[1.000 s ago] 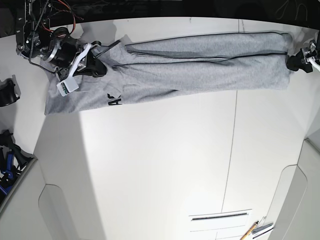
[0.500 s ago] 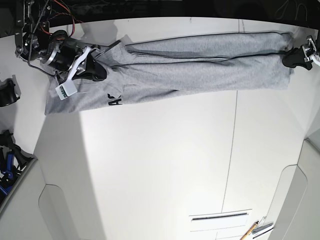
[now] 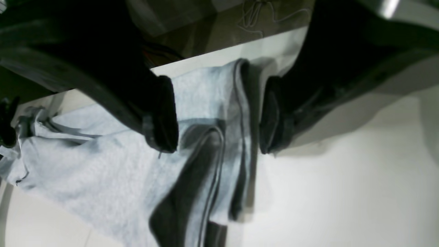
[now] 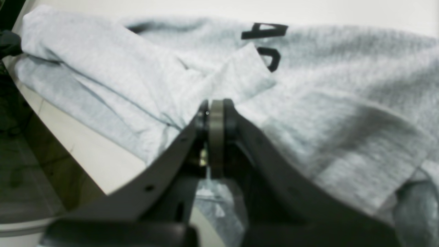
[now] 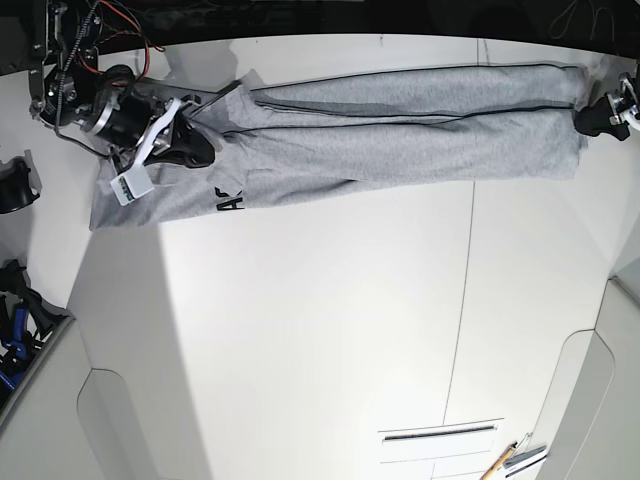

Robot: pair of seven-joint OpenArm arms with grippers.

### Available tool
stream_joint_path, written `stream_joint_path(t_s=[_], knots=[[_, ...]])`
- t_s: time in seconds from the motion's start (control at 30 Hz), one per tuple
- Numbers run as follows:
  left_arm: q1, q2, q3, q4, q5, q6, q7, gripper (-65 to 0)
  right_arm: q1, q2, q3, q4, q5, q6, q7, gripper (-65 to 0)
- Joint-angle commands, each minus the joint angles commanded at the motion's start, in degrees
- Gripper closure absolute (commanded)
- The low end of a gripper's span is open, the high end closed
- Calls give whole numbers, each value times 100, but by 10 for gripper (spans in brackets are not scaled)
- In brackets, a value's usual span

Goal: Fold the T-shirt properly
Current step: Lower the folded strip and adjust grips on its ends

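Observation:
The light grey T-shirt (image 5: 400, 140) lies stretched in a long narrow band across the far side of the white table (image 5: 320, 330). Black lettering (image 5: 230, 202) peeks out near its left end. My right gripper (image 5: 200, 150) rests on that left end. In the right wrist view it (image 4: 215, 104) is shut, with a raised fold of the T-shirt (image 4: 343, 85) running up from its tips beside the lettering (image 4: 264, 31). My left gripper (image 5: 588, 118) is at the shirt's right end. It (image 3: 217, 116) stands open there, its pads either side of a folded edge of the T-shirt (image 3: 103, 164).
Dark gear (image 5: 12, 185) and a blue-and-black object (image 5: 15, 320) sit off the table's left side. A slotted white plate (image 5: 440, 433) and an orange-tipped tool (image 5: 505, 460) lie near the front edge. The table's back edge runs just behind the shirt.
The left gripper has let go of the shirt's right end and drawn slightly right. The right arm shifted a little at the left end. The shirt has barely moved.

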Motion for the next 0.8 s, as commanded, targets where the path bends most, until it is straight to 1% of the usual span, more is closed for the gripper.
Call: stream_joint_path(t_s=[0.07, 0.17, 0.4, 0.47, 0.53, 0.57, 0.8], knots=[[2, 46, 0, 0, -7, 0, 0, -408, 7, 0, 0, 0, 4, 0, 2, 0], [2, 59, 0, 0, -146, 0, 4, -408, 17, -2, 0, 0, 4, 0, 2, 0], [2, 61, 0, 0, -76, 0, -4, -408, 17, 0, 0, 0, 4, 0, 2, 0], [2, 59, 0, 0, 63, 0, -131, -408, 15, 0, 0, 0, 4, 0, 2, 0], [2, 59, 0, 0, 459, 0, -372, -408, 17, 0, 0, 0, 4, 0, 0, 0], [2, 59, 0, 0, 562, 0, -431, -408, 15, 0, 0, 0, 4, 0, 0, 0], [2, 92, 7, 0, 503, 0, -422, -408, 17, 0, 0, 0, 4, 0, 4, 0]])
